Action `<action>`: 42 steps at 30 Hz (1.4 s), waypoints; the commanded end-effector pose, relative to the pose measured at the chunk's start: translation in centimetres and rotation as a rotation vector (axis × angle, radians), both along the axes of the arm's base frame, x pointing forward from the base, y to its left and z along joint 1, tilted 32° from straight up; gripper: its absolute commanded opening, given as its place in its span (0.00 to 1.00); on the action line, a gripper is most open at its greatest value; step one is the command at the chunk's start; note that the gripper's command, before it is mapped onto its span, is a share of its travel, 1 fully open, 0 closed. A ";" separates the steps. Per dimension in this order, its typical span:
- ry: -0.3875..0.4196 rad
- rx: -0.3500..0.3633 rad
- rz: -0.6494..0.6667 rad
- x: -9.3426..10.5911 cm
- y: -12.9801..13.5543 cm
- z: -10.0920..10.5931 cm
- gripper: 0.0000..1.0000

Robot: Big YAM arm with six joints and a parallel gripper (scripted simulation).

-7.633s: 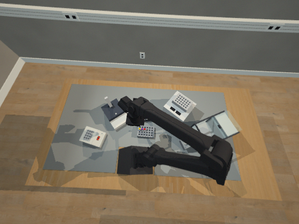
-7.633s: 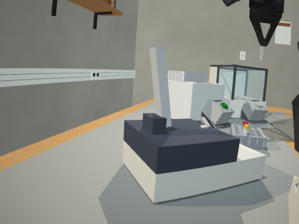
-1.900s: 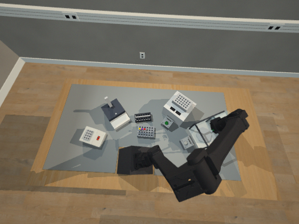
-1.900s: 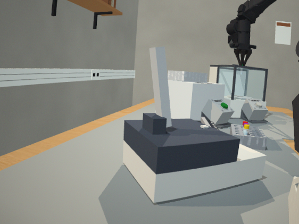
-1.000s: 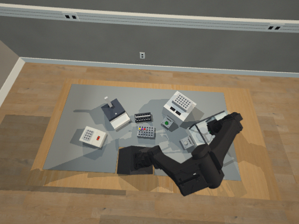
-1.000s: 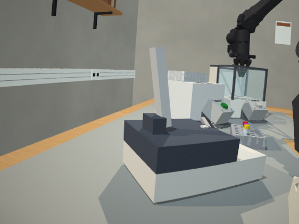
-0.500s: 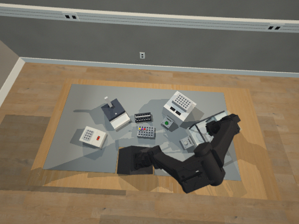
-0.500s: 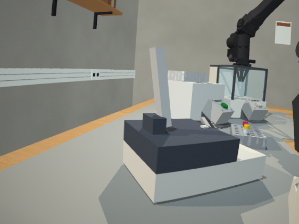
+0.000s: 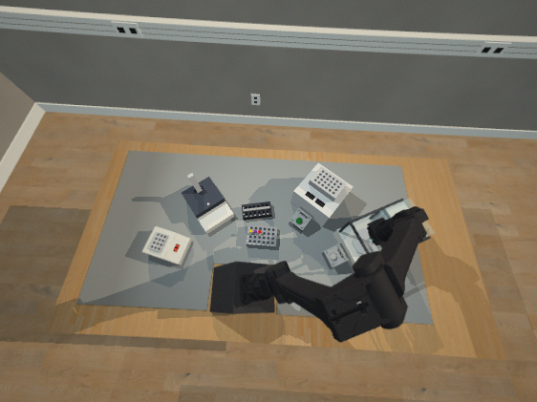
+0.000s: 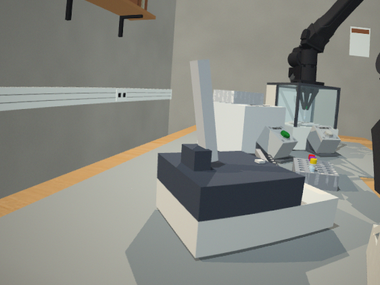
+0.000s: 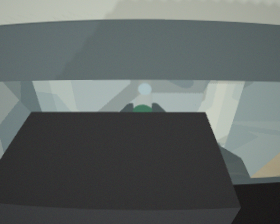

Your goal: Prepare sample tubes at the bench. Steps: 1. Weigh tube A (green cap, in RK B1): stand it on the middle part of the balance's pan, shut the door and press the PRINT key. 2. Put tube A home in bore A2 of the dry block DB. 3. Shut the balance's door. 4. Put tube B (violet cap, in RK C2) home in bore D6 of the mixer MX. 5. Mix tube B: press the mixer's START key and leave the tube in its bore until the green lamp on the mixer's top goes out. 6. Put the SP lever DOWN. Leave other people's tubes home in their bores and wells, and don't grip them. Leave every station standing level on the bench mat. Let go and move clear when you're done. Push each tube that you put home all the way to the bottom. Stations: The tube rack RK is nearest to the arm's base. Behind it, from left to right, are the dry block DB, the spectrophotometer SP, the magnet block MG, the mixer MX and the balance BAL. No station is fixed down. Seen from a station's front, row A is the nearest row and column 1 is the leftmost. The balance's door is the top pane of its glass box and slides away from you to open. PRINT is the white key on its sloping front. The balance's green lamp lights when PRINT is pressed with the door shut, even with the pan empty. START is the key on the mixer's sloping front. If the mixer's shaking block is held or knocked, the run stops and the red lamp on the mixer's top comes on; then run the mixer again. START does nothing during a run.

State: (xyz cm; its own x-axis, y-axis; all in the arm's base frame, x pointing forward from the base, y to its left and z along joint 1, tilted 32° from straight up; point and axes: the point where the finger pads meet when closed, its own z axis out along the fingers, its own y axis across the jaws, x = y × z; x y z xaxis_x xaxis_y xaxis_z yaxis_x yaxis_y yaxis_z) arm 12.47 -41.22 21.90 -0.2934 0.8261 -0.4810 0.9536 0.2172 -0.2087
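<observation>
My gripper [image 10: 305, 106] [image 11: 143, 107] is shut on tube A, just under its green cap [image 10: 305, 108], inside the glass box of the balance [image 10: 297, 142]. The tube hangs upright over the pan; whether its bottom touches the pan is too small to tell. The box's top is open around my gripper. The white PRINT key [image 9: 333, 257] [image 10: 328, 134] is on the sloping front. Tube B's violet cap [image 9: 255, 232] shows in the rack [image 9: 263, 245] [image 10: 331, 183] between a yellow and a red cap. The mixer [image 9: 304, 189] [image 10: 230, 126] has a green START key [image 9: 299, 221] [image 10: 285, 134]. The SP lever [image 9: 194, 182] [image 10: 204, 109] stands up.
The dry block [image 9: 182, 254] stands at the left, beside the dark-topped spectrophotometer [image 9: 210, 194] [image 10: 236, 200]. The black magnet block [image 9: 257, 215] is behind the rack. Glass walls and dark frame bars [image 10: 296, 116] closely surround my gripper. The mixer stands left of the balance.
</observation>
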 end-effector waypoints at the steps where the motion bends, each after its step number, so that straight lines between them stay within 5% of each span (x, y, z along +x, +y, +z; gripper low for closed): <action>1: 0.001 -0.006 -0.002 -0.2 -1.0 -0.6 0.09; 5: -0.016 -0.040 0.006 0.3 -0.4 0.7 0.09; 11: -0.005 -0.007 0.008 0.7 -0.4 -0.9 0.09; 42: -0.014 -0.032 0.001 0.4 -0.6 0.6 0.09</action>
